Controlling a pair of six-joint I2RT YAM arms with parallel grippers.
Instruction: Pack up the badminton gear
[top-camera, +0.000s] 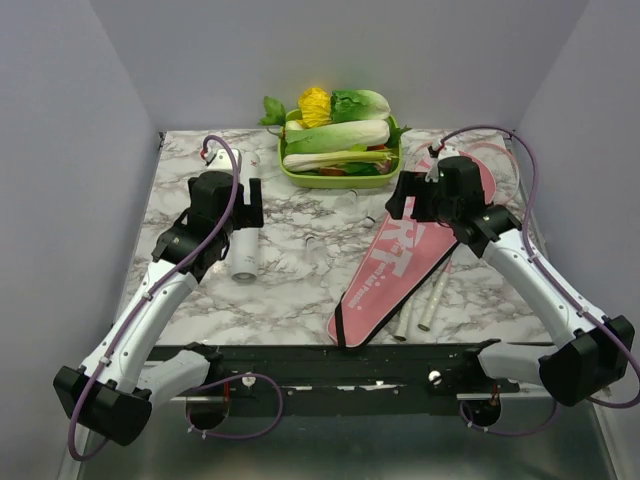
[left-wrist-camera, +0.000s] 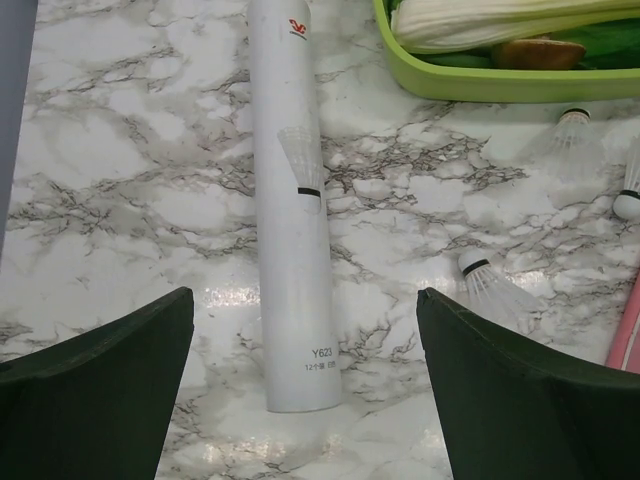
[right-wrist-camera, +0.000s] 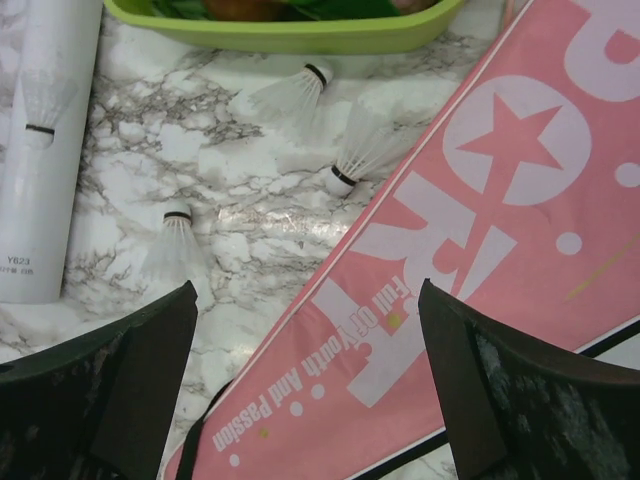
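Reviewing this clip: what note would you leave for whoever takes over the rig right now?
Left end effector: open, empty, hovering over the white tube, which lies flat on the table.
Right end effector: open, empty, above the edge of the pink cover bag, which lies flat on the right.
Three shuttlecocks lie loose between tube and bag, near the green tray.
Two racket handles show by the bag's near end; whether their heads are inside cannot be told.
Done: nothing visibly packed.
Left: shuttlecocks, tube and rackets all need putting away.
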